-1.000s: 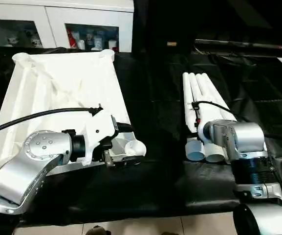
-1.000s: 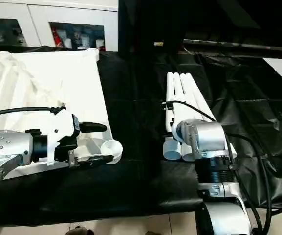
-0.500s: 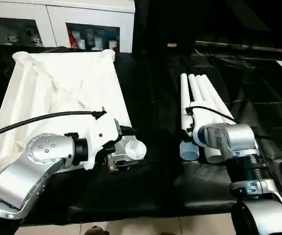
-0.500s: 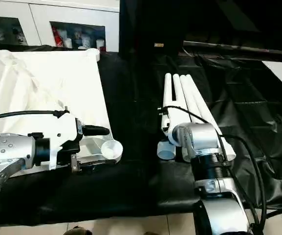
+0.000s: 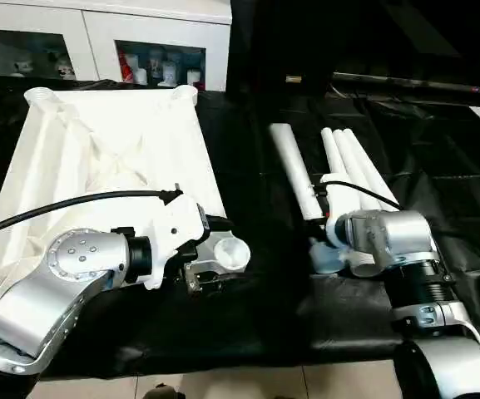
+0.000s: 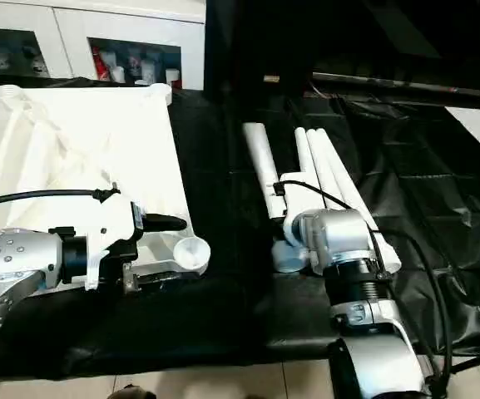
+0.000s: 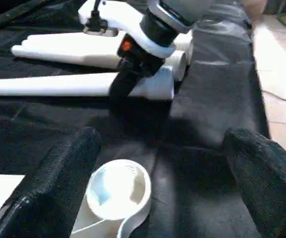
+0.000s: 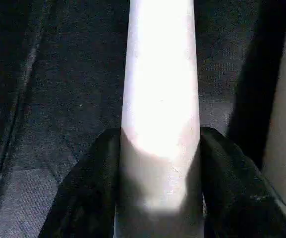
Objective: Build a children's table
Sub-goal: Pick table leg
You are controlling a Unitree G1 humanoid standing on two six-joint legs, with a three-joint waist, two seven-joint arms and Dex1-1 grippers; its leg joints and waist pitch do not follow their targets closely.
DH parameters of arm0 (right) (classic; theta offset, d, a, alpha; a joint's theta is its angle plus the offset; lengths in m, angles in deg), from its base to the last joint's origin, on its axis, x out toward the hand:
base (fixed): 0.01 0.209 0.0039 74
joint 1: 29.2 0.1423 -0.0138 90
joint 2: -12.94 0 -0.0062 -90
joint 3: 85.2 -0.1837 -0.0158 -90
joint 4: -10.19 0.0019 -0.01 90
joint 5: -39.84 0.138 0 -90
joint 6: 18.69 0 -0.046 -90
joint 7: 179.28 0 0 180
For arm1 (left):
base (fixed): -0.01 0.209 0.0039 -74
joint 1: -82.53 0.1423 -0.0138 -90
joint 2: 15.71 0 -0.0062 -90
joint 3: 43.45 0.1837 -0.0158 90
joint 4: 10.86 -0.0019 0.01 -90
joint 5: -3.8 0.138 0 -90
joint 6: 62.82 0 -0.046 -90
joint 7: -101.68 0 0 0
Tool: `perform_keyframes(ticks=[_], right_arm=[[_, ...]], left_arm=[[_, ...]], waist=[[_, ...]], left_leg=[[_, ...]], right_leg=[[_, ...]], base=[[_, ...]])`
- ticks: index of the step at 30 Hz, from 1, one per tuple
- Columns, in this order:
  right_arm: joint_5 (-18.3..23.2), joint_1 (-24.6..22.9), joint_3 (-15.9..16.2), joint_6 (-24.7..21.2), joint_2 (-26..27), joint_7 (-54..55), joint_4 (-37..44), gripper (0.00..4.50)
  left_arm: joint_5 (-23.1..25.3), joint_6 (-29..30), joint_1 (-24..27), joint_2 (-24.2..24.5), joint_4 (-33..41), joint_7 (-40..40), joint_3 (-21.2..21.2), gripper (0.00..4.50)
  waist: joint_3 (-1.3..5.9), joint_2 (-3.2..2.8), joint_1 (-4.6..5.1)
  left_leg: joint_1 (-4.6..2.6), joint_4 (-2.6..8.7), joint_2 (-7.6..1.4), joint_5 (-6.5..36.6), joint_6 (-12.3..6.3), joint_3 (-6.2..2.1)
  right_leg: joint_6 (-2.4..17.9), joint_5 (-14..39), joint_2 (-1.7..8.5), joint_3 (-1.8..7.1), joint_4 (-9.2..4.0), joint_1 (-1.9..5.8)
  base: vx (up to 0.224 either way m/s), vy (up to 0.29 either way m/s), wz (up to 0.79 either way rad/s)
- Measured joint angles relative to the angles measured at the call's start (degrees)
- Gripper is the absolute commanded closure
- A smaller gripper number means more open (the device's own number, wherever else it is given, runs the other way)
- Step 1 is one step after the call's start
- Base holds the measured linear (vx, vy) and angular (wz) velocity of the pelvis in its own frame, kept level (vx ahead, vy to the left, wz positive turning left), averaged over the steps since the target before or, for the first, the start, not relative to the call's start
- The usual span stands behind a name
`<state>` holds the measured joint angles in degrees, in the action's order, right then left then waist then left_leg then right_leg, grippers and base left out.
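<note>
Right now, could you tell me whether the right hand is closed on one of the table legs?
Yes. The right hand is shut on a table leg: its black fingers press against both sides of the white tube.

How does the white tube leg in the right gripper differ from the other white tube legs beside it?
The gripped white tube leg is angled away from the other white tube legs, which lie parallel and bunched. The right gripper's black fingers flank it; the others are untouched. All are white, tapered plastic on the black cloth.
</note>
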<state>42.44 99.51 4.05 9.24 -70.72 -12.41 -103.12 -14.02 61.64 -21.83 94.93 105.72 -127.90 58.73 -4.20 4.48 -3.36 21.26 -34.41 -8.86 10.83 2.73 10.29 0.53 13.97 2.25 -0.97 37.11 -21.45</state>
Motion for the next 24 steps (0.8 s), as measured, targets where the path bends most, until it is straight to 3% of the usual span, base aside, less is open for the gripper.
perform_keyframes(ticks=[3, 6, 10, 16, 18, 22, 24], right_arm=[[0.27, -1.04, -0.66, 1.88, 0.34, 0.12, 0.91, 2.56], [1.66, -3.33, -1.11, 7.22, 0.66, -1.24, 3.48, 2.60], [4.51, -4.34, -3.03, 10.76, 0.85, -4.20, 7.58, 2.62], [15.90, -7.20, -6.37, 11.03, 0.82, -17.41, 17.72, 2.62], [21.52, -9.89, -7.02, 10.22, 0.16, -23.12, 22.46, 2.62], [26.80, -11.91, -7.95, 8.64, -1.37, -27.18, 28.18, 2.62], [27.42, -12.30, -8.69, 7.85, -2.20, -27.28, 30.09, 2.62]], left_arm=[[1.70, -2.01, -0.19, -1.32, -1.58, 1.61, 0.19, 0.00], [3.85, -2.37, -1.32, -3.42, -5.99, 5.22, 0.23, 0.00], [2.91, 0.51, -4.43, -10.75, -10.68, 11.96, -2.86, 0.00], [-9.60, 12.39, -10.72, -23.15, -12.73, 21.24, -14.32, 0.00], [-16.80, 15.65, -13.48, -29.46, -14.24, 25.38, -19.20, 0.00], [-23.06, 18.95, -17.33, -33.80, -14.94, 27.89, -21.54, 0.00], [-25.01, 19.97, -18.11, -34.96, -15.30, 28.00, -22.75, 0.00]], waist=[[-0.01, -0.17, -0.10], [-0.06, -0.32, -0.15], [-0.09, -0.36, -0.23], [-0.04, -0.36, -0.54], [-0.05, -0.60, -1.59], [0.02, -0.92, -2.07], [-0.07, -1.49, -2.06]], left_leg=[[-0.01, -0.01, -0.01, -0.05, 0.06, 0.00], [0.01, -0.01, -0.02, -0.14, 0.07, 0.00], [0.06, -0.04, -0.02, -0.23, 0.05, 0.00], [0.13, -0.05, -0.05, -0.28, -0.14, 0.00], [0.21, -0.20, -0.05, -0.20, -0.38, -0.01], [0.17, -0.27, -0.05, -0.04, -0.70, -0.01], [0.16, -0.34, -0.05, -0.04, -0.72, -0.05]], right_leg=[[-0.02, -0.08, 0.00, -0.01, 0.00, 0.02], [-0.05, -0.20, 0.00, 0.00, 0.00, -0.01], [-0.03, -0.32, 0.01, -0.01, -0.01, -0.02], [0.02, -0.35, 0.01, -0.05, -0.06, -0.01], [0.03, -0.36, 0.02, -0.08, -0.09, -0.01], [0.06, -0.38, 0.04, -0.08, -0.07, 0.06], [0.12, -0.49, 0.05, -0.10, -0.12, 0.12]], base=[[0.000, 0.000, 0.00], [0.000, 0.000, 0.00], [0.000, 0.000, 0.00], [0.000, 0.000, 0.00], [0.000, 0.000, 0.00], [0.000, 0.000, 0.00], [0.000, 0.000, 0.00]])
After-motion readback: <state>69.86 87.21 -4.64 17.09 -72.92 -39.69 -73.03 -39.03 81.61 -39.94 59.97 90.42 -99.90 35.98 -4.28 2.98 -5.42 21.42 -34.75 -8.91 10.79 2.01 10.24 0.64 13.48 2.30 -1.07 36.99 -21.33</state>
